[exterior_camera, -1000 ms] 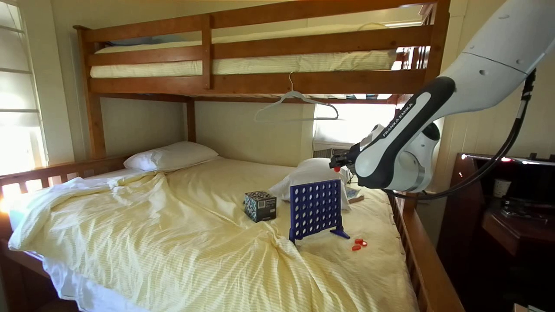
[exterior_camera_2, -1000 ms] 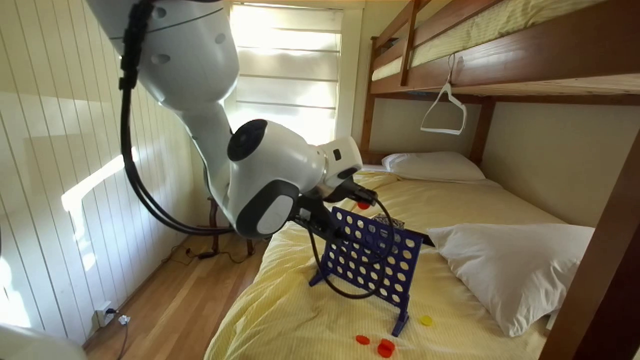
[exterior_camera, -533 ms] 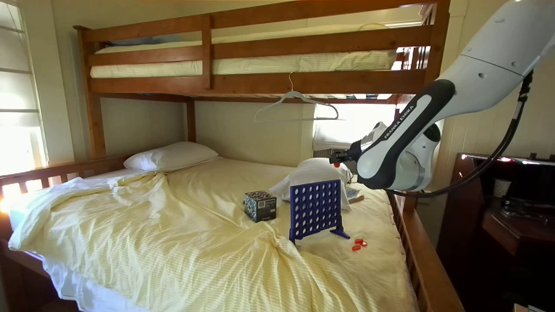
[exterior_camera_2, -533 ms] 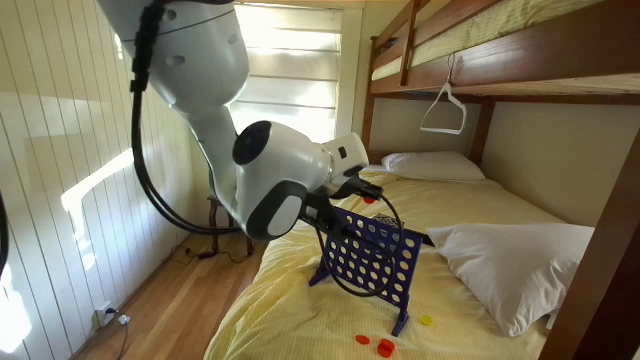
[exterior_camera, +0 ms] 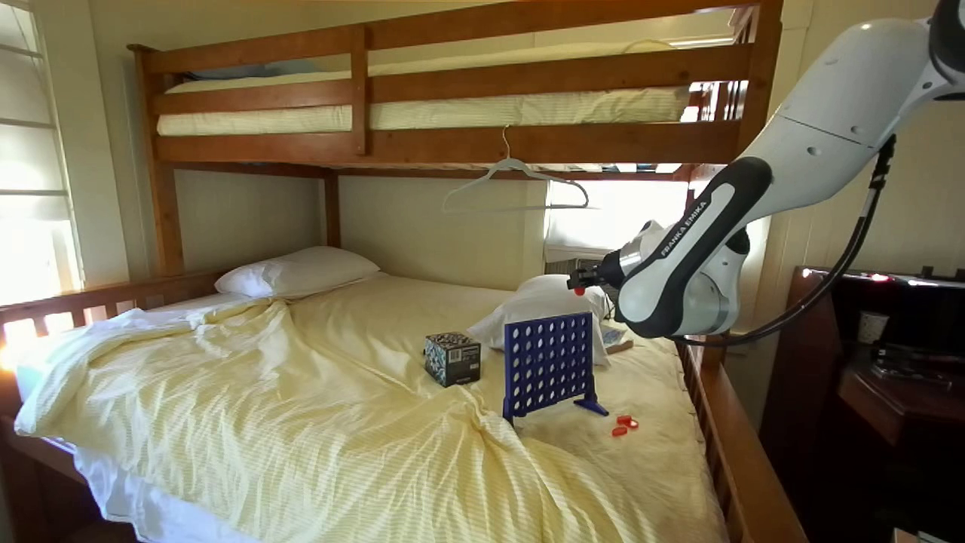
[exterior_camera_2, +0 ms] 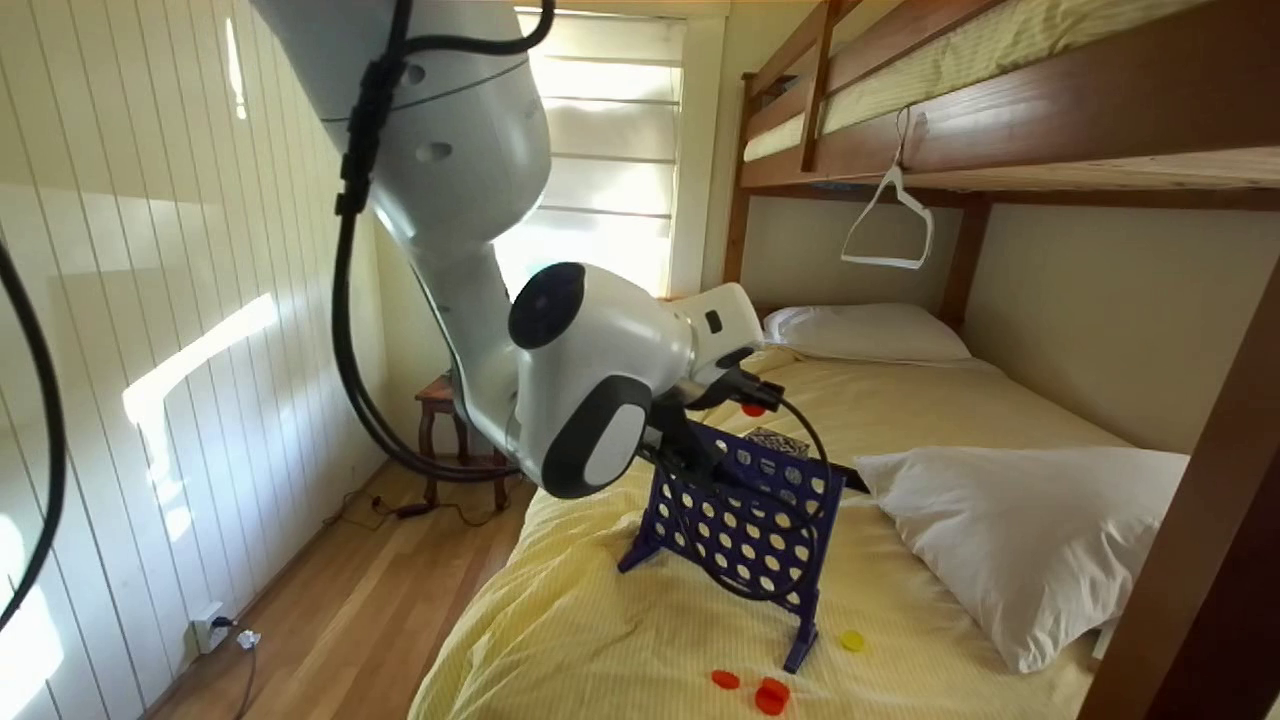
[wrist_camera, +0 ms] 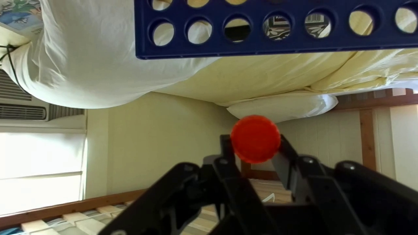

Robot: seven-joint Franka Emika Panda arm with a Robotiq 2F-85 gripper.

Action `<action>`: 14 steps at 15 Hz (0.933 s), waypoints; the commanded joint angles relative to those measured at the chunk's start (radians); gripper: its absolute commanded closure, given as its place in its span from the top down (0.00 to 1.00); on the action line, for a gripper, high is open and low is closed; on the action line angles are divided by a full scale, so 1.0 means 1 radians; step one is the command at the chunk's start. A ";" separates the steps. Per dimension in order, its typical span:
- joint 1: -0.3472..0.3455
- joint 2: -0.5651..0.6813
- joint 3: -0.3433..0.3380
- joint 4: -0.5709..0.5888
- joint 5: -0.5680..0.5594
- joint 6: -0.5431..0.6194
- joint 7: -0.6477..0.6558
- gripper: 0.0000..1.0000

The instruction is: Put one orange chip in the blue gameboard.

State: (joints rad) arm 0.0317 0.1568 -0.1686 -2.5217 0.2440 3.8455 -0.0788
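Note:
My gripper (wrist_camera: 254, 141) is shut on an orange chip (wrist_camera: 256, 138), which shows face-on between the two fingertips in the wrist view. In both exterior views the chip is a small red-orange spot under the gripper (exterior_camera: 579, 283). The blue gameboard (exterior_camera: 549, 363) stands upright on the bed, and the chip is higher than its top edge and apart from it. Across the top of the upside-down wrist view, the gameboard (wrist_camera: 261, 47) shows its upper rows of holes. Part of the gameboard (exterior_camera_2: 820, 562) is hidden behind the arm and a cable. Loose orange chips (exterior_camera_2: 771, 697) lie near one foot.
A dark patterned cube (exterior_camera: 452, 359) sits behind the gameboard. Beside it rests a white pillow (exterior_camera_2: 1020, 540). A yellow chip (exterior_camera_2: 852, 641) lies on the bedcover. Overhead, a hanger (exterior_camera: 510, 164) hangs from the upper bunk, and a wooden rail (exterior_camera: 742, 452) borders the bed.
The arm has swung farther over the bed, carrying the chip along. The gripper rose slightly, then came down a little. Gameboard and loose chips have stayed put.

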 commanded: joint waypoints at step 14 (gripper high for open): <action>-0.133 0.187 0.055 0.135 -0.240 0.119 0.085 0.10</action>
State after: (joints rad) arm -0.0688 0.3009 -0.1298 -2.4225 0.0540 3.9269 -0.0267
